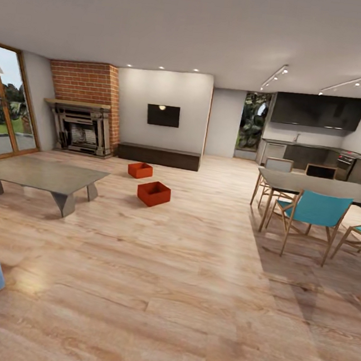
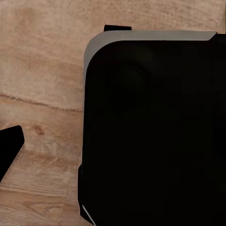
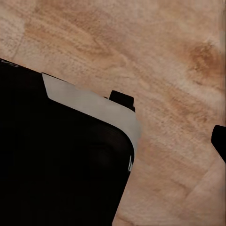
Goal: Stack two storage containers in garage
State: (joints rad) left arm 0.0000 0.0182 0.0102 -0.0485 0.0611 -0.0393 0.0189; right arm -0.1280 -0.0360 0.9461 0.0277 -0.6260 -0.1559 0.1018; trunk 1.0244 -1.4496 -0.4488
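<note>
While both wrists face planks, storage containers sit far ahead.

Containers right of table

No readable text or labels, seemingly, anywhere.
</note>
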